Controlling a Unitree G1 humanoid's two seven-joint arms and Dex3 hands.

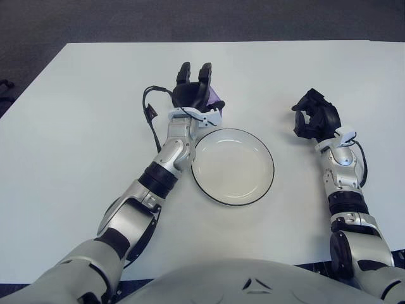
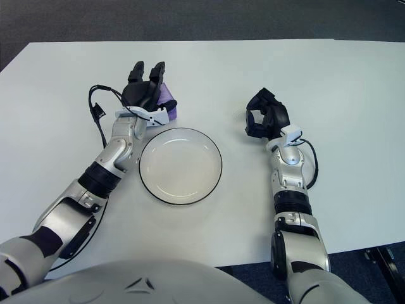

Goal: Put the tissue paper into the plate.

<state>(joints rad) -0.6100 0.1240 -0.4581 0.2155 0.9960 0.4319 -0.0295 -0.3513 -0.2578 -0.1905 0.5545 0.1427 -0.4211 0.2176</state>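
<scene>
Even, diffuse overhead lighting; the white table [image 1: 76,126] renders bright without glare. Soft, faint shadows lie directly beneath the left hand [image 1: 192,92] and right hand [image 1: 314,115]. The plate [image 1: 233,166] beside the left hand shows no hotspot. Focus is uniformly sharp; the dark floor beyond the hands stays dim.

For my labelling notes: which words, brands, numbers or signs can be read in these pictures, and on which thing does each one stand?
None can be read. The purple tissue packet under the left hand shows no legible print; the plate and right hand are plain.
</scene>
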